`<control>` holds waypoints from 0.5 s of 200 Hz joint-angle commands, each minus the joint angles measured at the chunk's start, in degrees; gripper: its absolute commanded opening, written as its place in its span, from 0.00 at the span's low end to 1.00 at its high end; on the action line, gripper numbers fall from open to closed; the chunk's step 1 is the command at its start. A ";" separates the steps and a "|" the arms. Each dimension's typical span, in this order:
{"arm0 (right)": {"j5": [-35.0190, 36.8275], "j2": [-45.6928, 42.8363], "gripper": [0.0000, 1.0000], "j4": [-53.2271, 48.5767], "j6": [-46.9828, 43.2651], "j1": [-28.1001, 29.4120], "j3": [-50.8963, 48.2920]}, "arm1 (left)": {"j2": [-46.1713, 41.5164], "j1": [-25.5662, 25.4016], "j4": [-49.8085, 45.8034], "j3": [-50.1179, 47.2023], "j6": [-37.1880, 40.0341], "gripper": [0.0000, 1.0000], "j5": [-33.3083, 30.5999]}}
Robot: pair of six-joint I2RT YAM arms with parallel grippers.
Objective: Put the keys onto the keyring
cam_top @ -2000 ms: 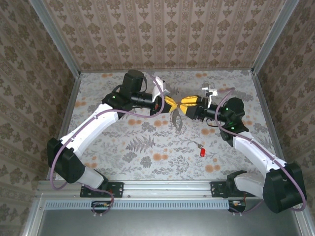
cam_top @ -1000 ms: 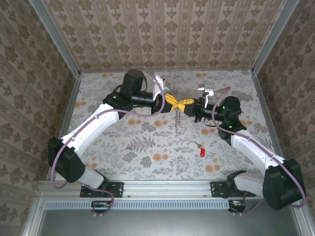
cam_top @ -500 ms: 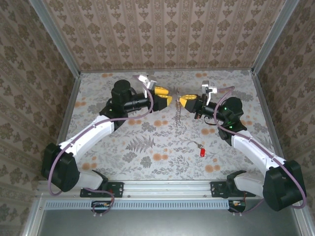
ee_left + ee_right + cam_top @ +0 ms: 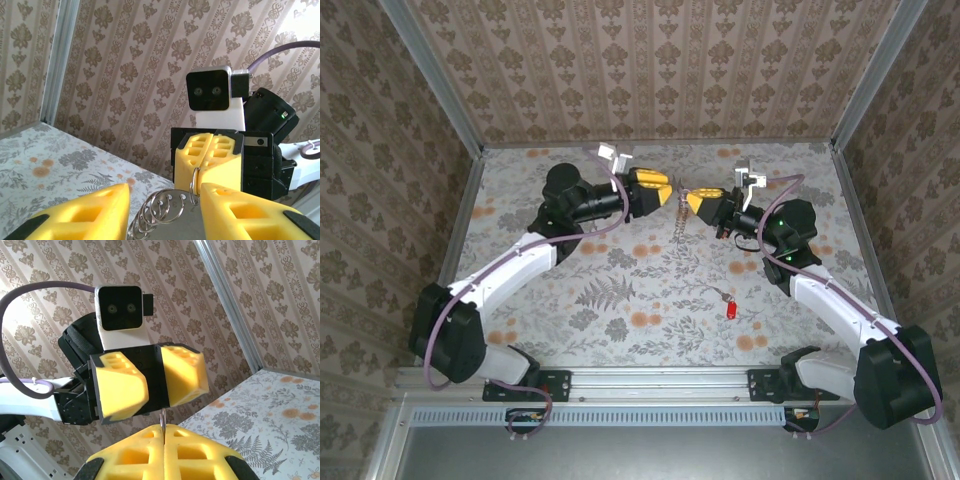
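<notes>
The keyring (image 4: 678, 228) is a grey metal plate (image 4: 200, 227) carrying several silver split rings (image 4: 159, 214). It hangs over the back middle of the table. My right gripper (image 4: 696, 204) is shut on one ring (image 4: 162, 419), pinched edge-on between its yellow pads. My left gripper (image 4: 660, 192) faces it, open, with its two yellow fingers (image 4: 85, 212) on either side of the rings and plate. From the right wrist the left gripper (image 4: 156, 380) is just beyond the ring. The key (image 4: 729, 308), silvery with a red end, lies on the table near the right arm.
The floral tablecloth (image 4: 620, 310) covers the table, closed in by patterned walls and metal posts (image 4: 460, 210). Purple cables (image 4: 620, 215) loop along both arms. The arm bases sit on the rail (image 4: 650, 385) at the near edge.
One second ago the left gripper was close up to the right one at the keyring. It has since drawn back to the left and stands open. The right gripper still holds the ring.
</notes>
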 commanded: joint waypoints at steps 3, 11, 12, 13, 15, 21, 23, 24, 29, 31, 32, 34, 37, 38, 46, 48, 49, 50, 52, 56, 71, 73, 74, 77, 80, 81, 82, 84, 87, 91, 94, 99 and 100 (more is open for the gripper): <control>0.80 0.05 0.00 3.34 0.92 -0.23 1.70 | 1.16 -0.72 3.79 0.70 -2.17 0.41 2.89; 0.80 0.01 0.00 3.36 0.93 -0.24 1.67 | 1.49 -0.96 3.80 1.08 -2.19 0.41 3.38; 0.80 0.03 0.00 3.38 0.93 -0.25 1.67 | 1.50 -1.04 3.76 1.11 -2.20 0.41 3.39; 0.80 0.04 0.00 3.39 0.93 -0.20 1.67 | 1.56 -1.08 3.74 1.17 -2.17 0.41 3.49; 0.80 0.10 0.00 3.37 0.92 -0.22 1.67 | 1.59 -1.15 3.72 1.21 -2.12 0.41 3.67; 0.74 0.14 0.00 3.39 0.84 -0.18 1.67 | 1.83 -1.36 3.72 1.43 -2.08 0.40 3.92; 0.77 0.14 0.00 3.35 0.86 -0.19 1.67 | 1.84 -1.42 3.69 1.48 -2.05 0.40 4.00; 0.78 0.14 0.00 3.37 0.85 -0.17 1.67 | 1.85 -1.45 3.66 1.53 -2.05 0.40 4.05; 0.76 0.14 0.00 3.32 0.83 -0.21 1.63 | 1.98 -1.62 3.55 1.66 -1.97 0.40 4.25; 0.77 0.14 0.00 3.31 0.83 -0.24 1.66 | 2.05 -1.68 3.54 1.71 -1.96 0.40 4.34; 0.79 0.14 0.00 3.35 0.83 -0.20 1.67 | 2.05 -1.71 3.54 1.73 -1.95 0.40 4.36; 0.80 0.14 0.00 3.32 0.79 -0.22 1.67 | 2.18 -1.77 3.50 1.82 -1.95 0.40 4.44; 0.76 0.13 0.00 3.34 0.75 -0.18 1.65 | 2.21 -1.86 3.47 1.82 -1.95 0.40 4.46; 0.78 0.14 0.00 3.28 0.75 -0.17 1.66 | 2.26 -1.89 3.46 1.83 -1.95 0.40 4.46; 0.80 0.14 0.00 3.27 0.72 -0.16 1.59 | 2.44 -2.05 3.53 1.89 -1.95 0.39 4.70; 0.76 0.19 0.00 3.30 0.70 -0.16 1.58 | 2.47 -2.06 3.54 1.92 -1.95 0.39 4.76; 0.78 0.21 0.00 3.26 0.68 -0.16 1.58 | 2.48 -2.07 3.54 1.97 -1.91 0.39 4.79; 0.79 0.18 0.00 3.28 0.67 -0.21 1.58 | 2.44 -2.08 3.54 2.00 -1.93 0.39 4.80; 0.80 0.22 0.00 3.21 0.66 -0.20 1.58 | 2.52 -2.15 3.58 2.01 -1.88 0.39 4.88; 0.80 0.23 0.00 3.16 0.61 -0.19 1.54 | 2.55 -2.21 3.51 2.10 -1.87 0.39 4.98; 0.89 0.23 0.00 3.20 0.57 -0.19 1.41 | 2.75 -2.44 3.54 2.18 -1.86 0.38 5.26; 0.89 0.23 0.00 3.21 0.50 -0.17 1.36 | 2.75 -2.48 3.54 2.19 -1.84 0.38 5.25; 0.85 0.23 0.00 3.22 0.54 -0.21 1.34 | 2.75 -2.50 3.58 2.19 -1.85 0.38 5.30; 0.89 0.23 0.00 3.19 0.50 -0.20 1.32 | 2.77 -2.52 3.56 2.23 -1.86 0.38 5.33; 0.86 0.23 0.00 3.21 0.49 -0.18 1.32 | 2.75 -2.57 3.54 2.24 -1.86 0.38 5.34; 0.83 0.23 0.00 3.22 0.48 -0.17 1.32 | 2.79 -2.59 3.54 2.26 -1.86 0.38 5.34; 0.86 0.23 0.00 3.17 0.48 -0.17 1.32 | 2.77 -2.60 3.58 2.27 -1.86 0.38 5.34; 0.88 0.23 0.00 3.19 0.48 -0.18 1.28 | 2.80 -2.61 3.62 2.28 -1.84 0.38 5.34; 0.89 0.23 0.00 3.20 0.47 -0.16 1.24 | 2.90 -2.61 3.63 2.28 -1.78 0.38 5.34; 0.89 0.19 0.00 3.22 0.48 -0.16 1.22 | 2.87 -2.68 3.55 2.33 -1.78 0.38 5.34; 0.85 0.15 0.00 3.15 0.48 -0.18 1.23 | 2.86 -2.70 3.61 2.34 -1.78 0.38 5.34; 0.89 0.13 0.00 3.14 0.47 -0.17 1.23 | 2.86 -2.70 3.63 2.37 -1.78 0.38 5.34; 0.89 0.14 0.00 3.13 0.48 -0.17 1.23 | 2.85 -2.70 3.63 2.37 -1.78 0.38 5.34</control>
